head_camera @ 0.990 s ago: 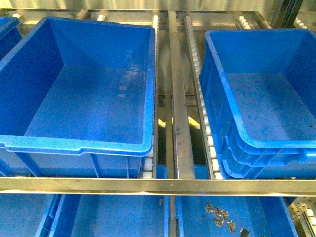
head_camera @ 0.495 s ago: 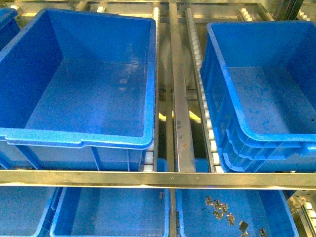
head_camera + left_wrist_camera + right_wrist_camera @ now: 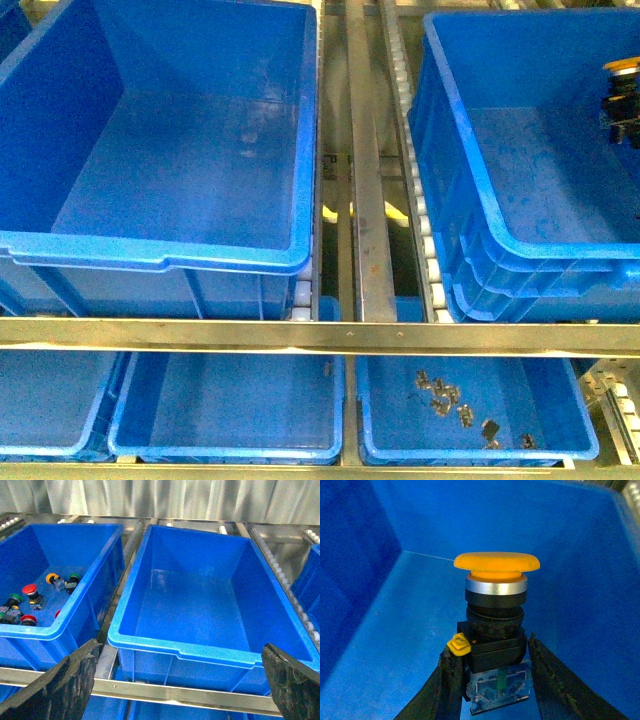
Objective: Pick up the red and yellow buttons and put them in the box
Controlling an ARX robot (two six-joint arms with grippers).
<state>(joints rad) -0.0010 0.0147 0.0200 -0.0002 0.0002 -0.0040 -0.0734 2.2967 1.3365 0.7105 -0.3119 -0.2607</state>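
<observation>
My right gripper [image 3: 490, 650] is shut on the yellow button [image 3: 496, 567], clamping its grey-blue contact block with the cap pointing away from the jaws. In the front view this yellow button [image 3: 620, 68] and right gripper [image 3: 625, 115] show at the far right edge, over a large blue bin [image 3: 470, 200]. The deep blue box [image 3: 160, 255] stands left of it and shows nothing inside. My left gripper [image 3: 181, 647] is open in front of the box [image 3: 165, 642], holding nothing. A bin [image 3: 80, 610] beside the box holds a red button [image 3: 29, 588], a yellow button [image 3: 52, 578] and green ones.
A steel rail [image 3: 320, 335] crosses in front of the upper bins. Roller tracks [image 3: 405, 120] and a steel bar run between the box and the right bin. Shallower blue bins sit on the shelf below; one holds small metal parts [image 3: 450, 405].
The front view has shifted, so the bins sit higher in frame and more of the lower shelf shows. My right gripper with the yellow button has come into view at the right edge.
</observation>
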